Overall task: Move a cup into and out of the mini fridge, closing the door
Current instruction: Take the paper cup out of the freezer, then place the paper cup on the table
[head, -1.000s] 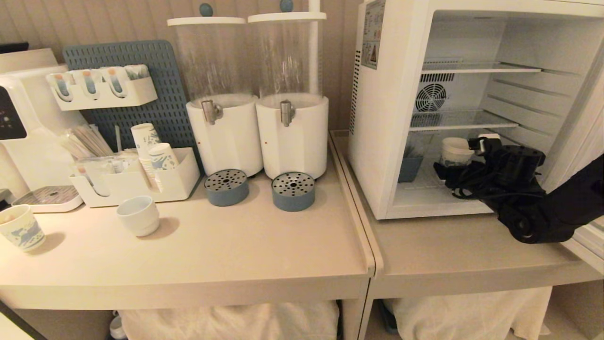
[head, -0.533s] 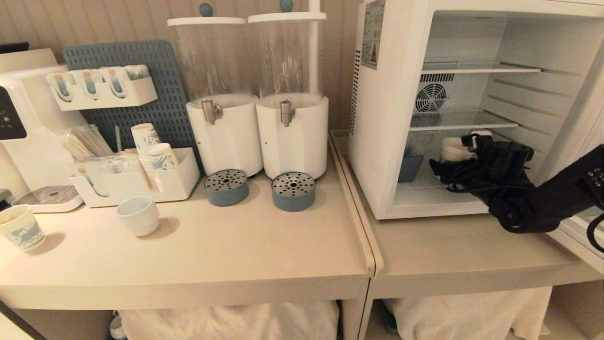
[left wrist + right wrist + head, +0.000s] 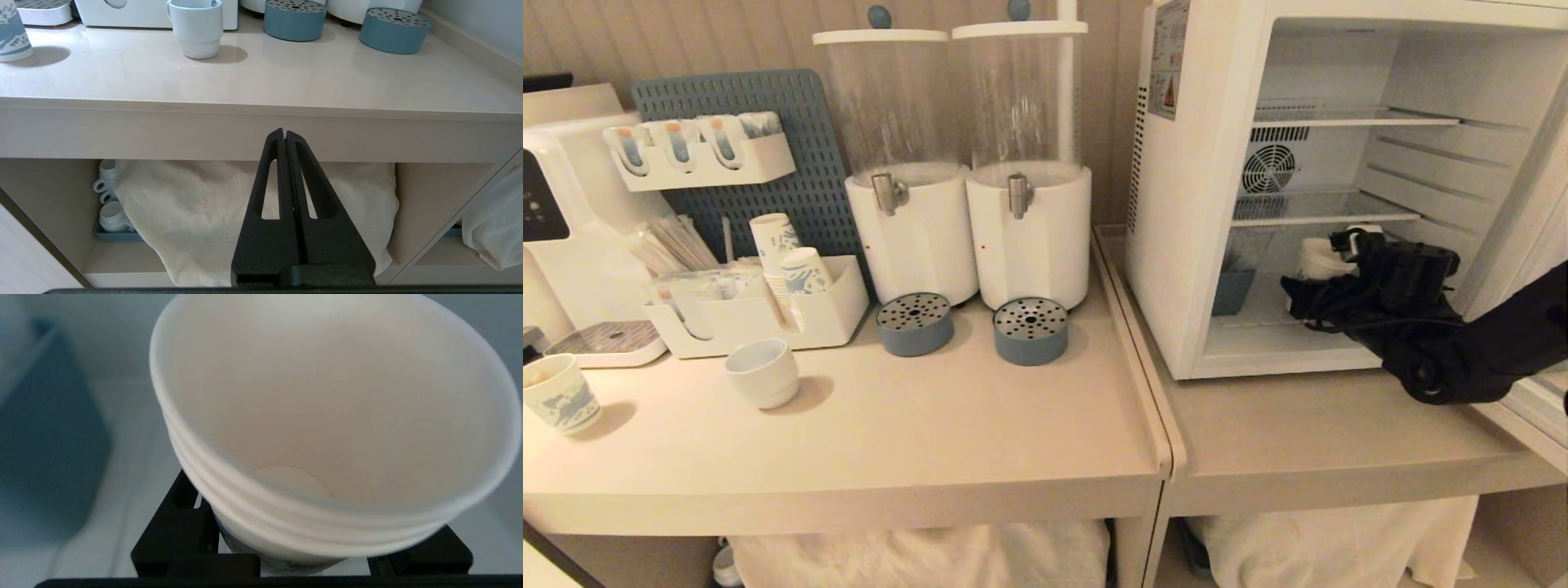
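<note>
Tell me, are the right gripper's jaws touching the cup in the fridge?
Cannot tell. In the right wrist view the right gripper straddles the cup, but its wide rim hides where the jaws meet it.

We see a white paper cup [image 3: 327, 416] with blue print, white boxy mini fridge [image 3: 1176, 204], black right gripper [image 3: 302, 555], two grey-blue round drip trays [image 3: 915, 324].

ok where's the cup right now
In the head view, the cup stands on the fridge floor, right of the blue bin, with the right pincer around it.

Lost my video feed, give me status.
Right gripper inside mini fridge, jaws astride cup. Left gripper shut, parked below counter. Blue bin beside cup, apart.
</note>
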You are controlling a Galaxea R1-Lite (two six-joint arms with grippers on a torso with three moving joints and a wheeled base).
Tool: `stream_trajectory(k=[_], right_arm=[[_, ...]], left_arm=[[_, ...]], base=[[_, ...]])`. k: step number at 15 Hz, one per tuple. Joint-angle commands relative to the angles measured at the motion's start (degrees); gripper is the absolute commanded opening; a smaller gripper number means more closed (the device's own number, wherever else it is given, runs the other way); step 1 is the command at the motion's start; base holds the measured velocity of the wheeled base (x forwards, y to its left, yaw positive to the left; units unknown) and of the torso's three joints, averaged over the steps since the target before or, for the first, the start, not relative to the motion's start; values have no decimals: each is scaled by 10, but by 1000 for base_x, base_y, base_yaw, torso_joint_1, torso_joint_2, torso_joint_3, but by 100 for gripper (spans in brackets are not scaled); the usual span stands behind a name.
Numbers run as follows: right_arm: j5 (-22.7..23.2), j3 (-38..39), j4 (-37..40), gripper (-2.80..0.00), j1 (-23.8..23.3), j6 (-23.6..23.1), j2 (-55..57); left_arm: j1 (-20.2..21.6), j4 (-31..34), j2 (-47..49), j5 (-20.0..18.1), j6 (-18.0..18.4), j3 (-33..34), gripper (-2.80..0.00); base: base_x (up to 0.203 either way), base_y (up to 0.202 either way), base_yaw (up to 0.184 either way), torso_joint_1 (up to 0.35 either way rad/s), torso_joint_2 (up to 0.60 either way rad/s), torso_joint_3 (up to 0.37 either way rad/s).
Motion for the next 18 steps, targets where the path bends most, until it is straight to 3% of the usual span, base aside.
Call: stream_trajectory(k=[1, 9, 14, 18], right_arm=[[12, 38, -1, -280, 0, 3, -54], [101, 265, 37, -280, 1, 22, -361], [219, 300, 294, -280, 1, 67, -696], [279, 302, 532, -280, 3, 85, -952]], left_arm=[[0, 0, -2, 0, 0, 23, -280], [0, 0, -2, 0, 0, 23, -280], [0, 0, -2, 1, -5, 23, -280], [0, 0, -2, 1, -6, 23, -280]], base=[[0, 0, 0, 0, 0, 0], [0, 0, 0, 0, 0, 0], [0, 0, 0, 0, 0, 0], [0, 0, 0, 0, 0, 0]])
